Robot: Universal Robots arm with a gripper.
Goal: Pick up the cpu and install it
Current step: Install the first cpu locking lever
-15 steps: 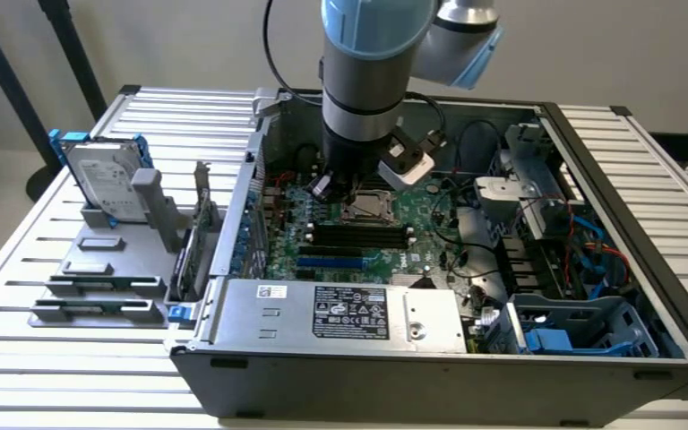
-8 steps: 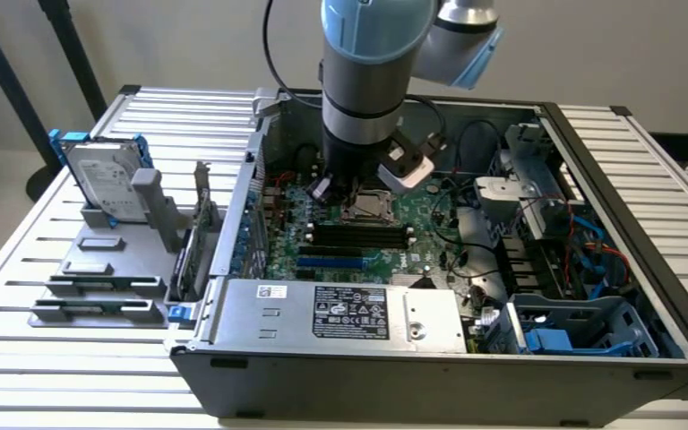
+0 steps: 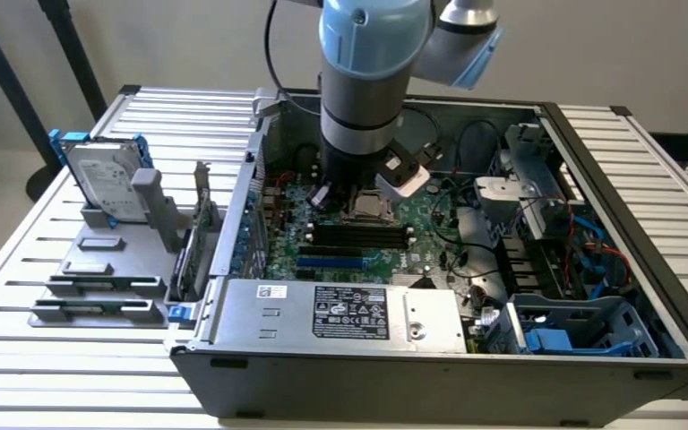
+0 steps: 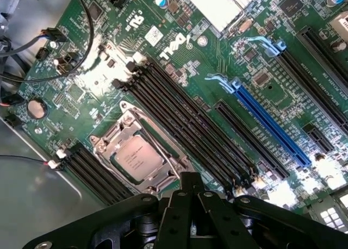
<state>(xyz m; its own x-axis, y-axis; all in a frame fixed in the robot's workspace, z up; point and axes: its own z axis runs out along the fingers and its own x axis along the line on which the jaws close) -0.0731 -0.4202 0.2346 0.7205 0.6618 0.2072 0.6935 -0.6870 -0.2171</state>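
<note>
Above the Dell motherboard (image 4: 179, 48), gripper (image 4: 187, 178) shut, fingers (image 4: 182, 197) pressed together with nothing between them. Just at 10 o'clock from the fingertips in the wrist view, cpu (image 4: 137, 156) lying flat in its socket, silver top up, metal socket frame (image 4: 117, 130) around it. Flanked by black memory slots (image 4: 185, 132) on both sides. Farther out at 2 o'clock, blue expansion slot (image 4: 269, 124). Seen from outside, arm (image 3: 362, 98) reaching down into open computer case (image 3: 440, 381); at 9 o'clock from the case, hard drive (image 3: 105, 179) upright in a grey stand (image 3: 111, 269).
</note>
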